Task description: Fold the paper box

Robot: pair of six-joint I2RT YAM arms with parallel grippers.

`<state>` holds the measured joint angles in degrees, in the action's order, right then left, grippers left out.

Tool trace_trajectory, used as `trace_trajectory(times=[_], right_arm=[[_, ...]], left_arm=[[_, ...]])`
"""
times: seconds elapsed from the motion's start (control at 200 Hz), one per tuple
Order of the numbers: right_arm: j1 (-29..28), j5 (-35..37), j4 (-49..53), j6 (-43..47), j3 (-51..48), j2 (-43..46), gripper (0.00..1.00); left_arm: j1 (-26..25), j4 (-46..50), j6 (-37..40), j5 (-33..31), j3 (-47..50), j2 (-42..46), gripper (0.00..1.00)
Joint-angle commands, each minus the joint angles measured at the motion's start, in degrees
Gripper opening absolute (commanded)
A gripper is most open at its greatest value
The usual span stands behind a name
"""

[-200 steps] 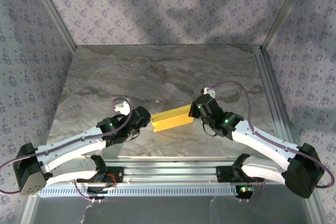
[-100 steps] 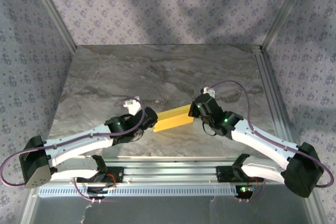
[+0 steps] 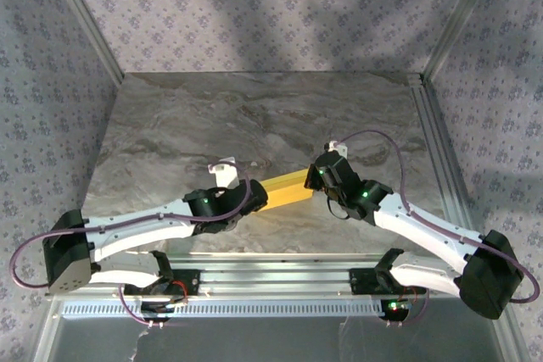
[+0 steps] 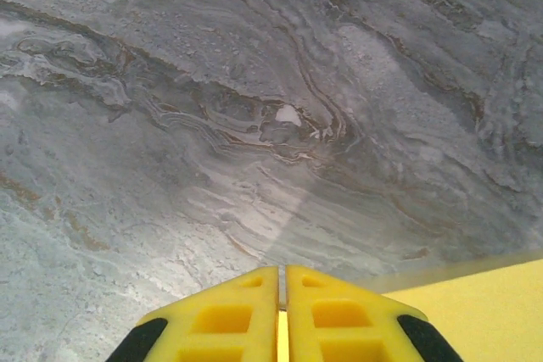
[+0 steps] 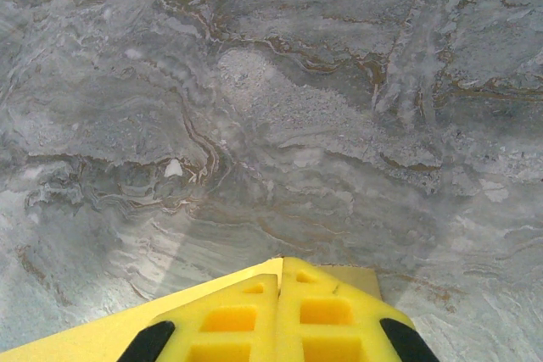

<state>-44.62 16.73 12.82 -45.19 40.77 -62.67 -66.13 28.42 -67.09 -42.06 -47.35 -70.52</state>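
**Finding the paper box (image 3: 285,188) between two closed claws**

Nearest to us in the overhead view runs a metal rail (image 3: 280,281) along the near edge of the table (image 3: 254,108), with both arm bases bolted to it. From there the two white arms reach inward and away from us, toward each other.

We see the left claw (image 3: 257,196) at the near-left end of the box and the right claw (image 3: 316,177) at its far-right end. The box is a long yellow block with a tall side face. It lies slantwise a little nearer than the middle of the table, its right end farther from us than its left. Each claw covers its own end of the box, so only the stretch between them shows from above.

In the left wrist view, the left claw (image 4: 282,270) has its two yellow fingers (image 4: 222,315) drawn together, with only a hairline slit between them. The yellow box (image 4: 475,303) shows low on the right, just beside the fingers. We cannot tell whether any cardboard is pinched in that slit.

In the right wrist view, the right claw (image 5: 280,262) is closed tight, finger against finger. The box's yellow face (image 5: 102,332) runs in from the lower left up to the fingers, and a small tan corner of card peeks out just past the tips. Whether this claw grips the box or only rests on it we cannot tell.

Beyond the claws the grey marbled tabletop lies bare as far as the patterned walls (image 3: 254,6).
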Motion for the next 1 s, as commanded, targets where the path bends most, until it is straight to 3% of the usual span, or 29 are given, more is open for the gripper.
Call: trace_trajectory(times=[0.0, 0.43, 0.994], right_arm=[[-0.12, -0.29, 7.42, 0.86, -0.52, -1.31, 0.03], [0.07, -0.72, 7.14, 1.42, -0.51, -1.66, 0.03], [-0.07, -0.74, 5.79, 3.44, -2.62, -0.96, 0.02]], left_arm=[[-0.82, -0.11, -1.53, -2.32, 1.73, -1.37, 0.08], [-2.89, 0.01, -7.47, -3.99, 5.05, -5.89, 0.0], [-8.02, 2.28, -17.43, -6.6, 7.38, -12.98, 0.0]])
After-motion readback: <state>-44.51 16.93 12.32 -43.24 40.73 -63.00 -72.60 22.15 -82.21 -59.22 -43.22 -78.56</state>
